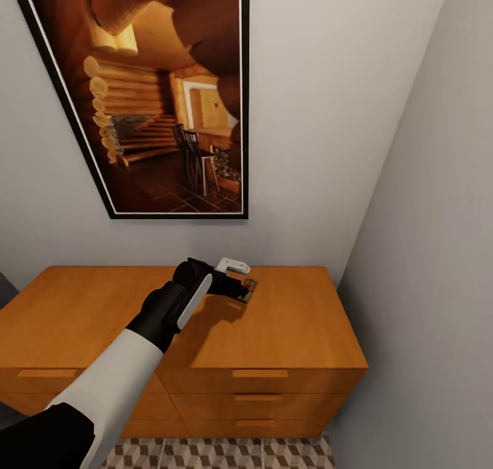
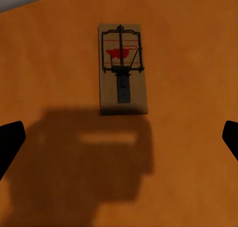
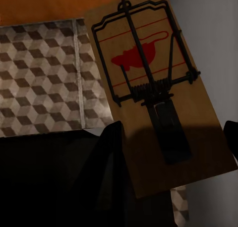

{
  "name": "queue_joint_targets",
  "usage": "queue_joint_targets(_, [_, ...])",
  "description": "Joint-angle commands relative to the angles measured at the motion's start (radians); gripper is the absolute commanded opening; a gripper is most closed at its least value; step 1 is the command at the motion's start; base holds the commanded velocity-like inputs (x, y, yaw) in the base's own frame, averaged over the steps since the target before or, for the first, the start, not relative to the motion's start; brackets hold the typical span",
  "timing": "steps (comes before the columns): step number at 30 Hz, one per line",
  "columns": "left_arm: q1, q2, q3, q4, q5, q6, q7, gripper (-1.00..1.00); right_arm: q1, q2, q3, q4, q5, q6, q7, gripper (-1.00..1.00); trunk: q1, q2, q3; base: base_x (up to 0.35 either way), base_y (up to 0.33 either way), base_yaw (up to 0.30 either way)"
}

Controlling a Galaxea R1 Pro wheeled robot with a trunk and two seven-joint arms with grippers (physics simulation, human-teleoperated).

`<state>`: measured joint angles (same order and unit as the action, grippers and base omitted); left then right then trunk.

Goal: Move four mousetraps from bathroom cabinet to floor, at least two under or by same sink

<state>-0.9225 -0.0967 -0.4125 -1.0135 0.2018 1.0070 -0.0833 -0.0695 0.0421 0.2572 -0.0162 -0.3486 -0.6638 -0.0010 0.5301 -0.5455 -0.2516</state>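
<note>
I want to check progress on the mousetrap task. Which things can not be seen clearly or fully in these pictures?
- Head view: the mousetrap on the cabinet top is partly covered by the left gripper; its details are too small.
- Left wrist view: the fingertips are cut off by the picture's edges.
- Right wrist view: the lower end of the held mousetrap lies in dark shadow, so the grip is not visible.
- The bathroom floor is cut off by the head view's lower edge.

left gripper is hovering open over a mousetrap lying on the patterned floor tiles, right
Not quite. The left gripper does hover open over a mousetrap, but that trap lies flat on the orange-brown top of the cabinet, not on the floor tiles. The left wrist view shows the wood surface all around it, and the head view shows the arm reaching over the cabinet top.
</note>
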Motion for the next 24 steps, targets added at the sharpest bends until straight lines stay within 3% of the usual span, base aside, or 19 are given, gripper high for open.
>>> queue_joint_targets(1, [-0.001,0.0,0.0,0.0,-0.001,0.004,-0.003,1.0,0.0,0.001,0.008,0.001,-0.01,-0.003,-0.002,-1.0,0.0,-0.001,-0.002,0.0,0.0,0.0])
queue_joint_targets(18, [-0.001,-0.003,-0.001,0.037,-0.001,0.003,-0.003,1.0,-0.001,0.002,0.008,0.001,-0.01,-0.003,-0.004,-1.0,0.0,-0.001,-0.002,0.001,0.0,0.0])
queue_joint_targets(24, [-0.001,-0.003,-0.002,0.039,-0.001,0.003,-0.003,1.0,0.0,0.002,0.008,0.001,-0.01,-0.003,-0.004,-1.0,0.0,-0.001,-0.002,0.143,0.0,0.0])
